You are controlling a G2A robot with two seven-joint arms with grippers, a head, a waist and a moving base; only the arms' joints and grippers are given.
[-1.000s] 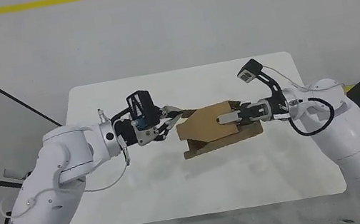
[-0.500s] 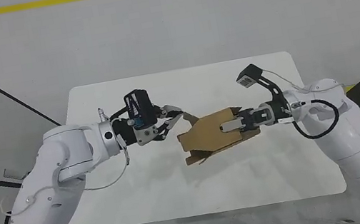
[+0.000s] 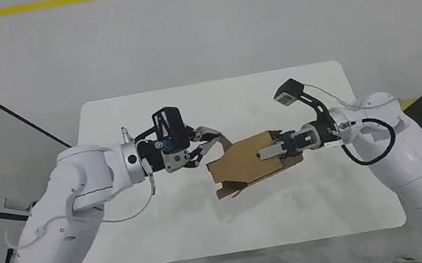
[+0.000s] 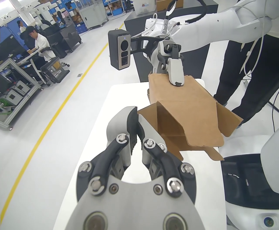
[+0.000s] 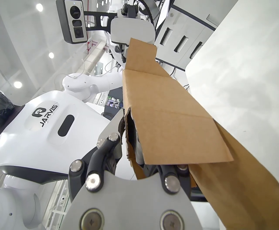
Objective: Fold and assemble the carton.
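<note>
Gripping one carton (image 3: 246, 162): right hand (image 3: 268, 154) clamped on its panel (image 4: 185, 98); left hand (image 4: 136, 115) shut and empty against a flap (image 4: 148, 118).

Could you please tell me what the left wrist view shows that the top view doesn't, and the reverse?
Left wrist view: the hollow inside of the carton, seen through its open end. Top view: the whole outline of the white table, with the carton over its middle. Both: the left gripper shut against a flap and the right gripper clamped on the opposite end of the carton.
</note>
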